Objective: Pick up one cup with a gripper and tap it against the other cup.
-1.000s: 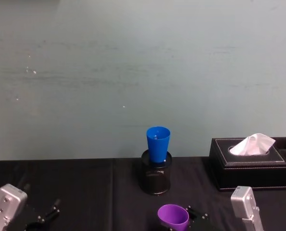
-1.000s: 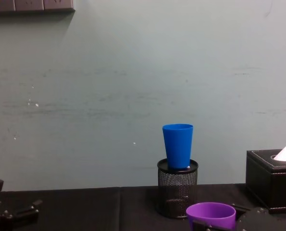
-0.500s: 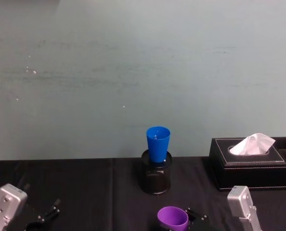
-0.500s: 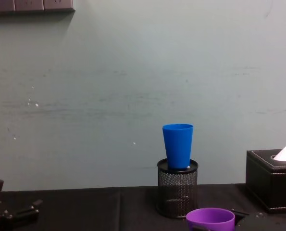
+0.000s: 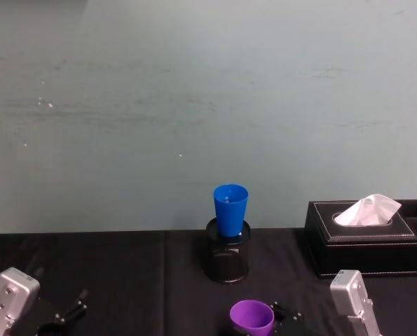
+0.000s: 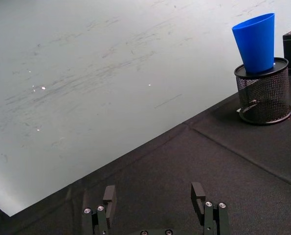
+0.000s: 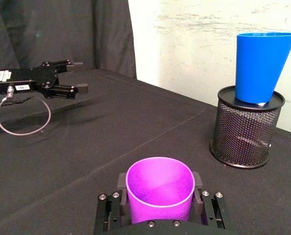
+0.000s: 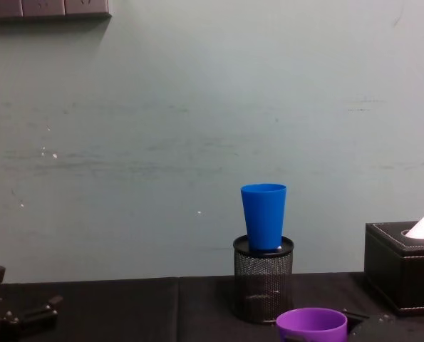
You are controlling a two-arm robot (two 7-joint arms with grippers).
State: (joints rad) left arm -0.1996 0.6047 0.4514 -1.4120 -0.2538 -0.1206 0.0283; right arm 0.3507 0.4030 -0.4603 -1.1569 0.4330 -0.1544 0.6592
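Right gripper [image 7: 160, 208] low, level, clamping purple cup [image 7: 160, 188] upright | we see blue cup [image 7: 259, 66] ahead, apart, atop mesh holder [image 7: 245, 129] | left gripper [image 6: 155, 200] spread, parked.

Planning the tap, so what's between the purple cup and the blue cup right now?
In the right wrist view, only bare black cloth separates the purple cup, held in the right gripper, from the blue cup, which stands on a mesh holder.
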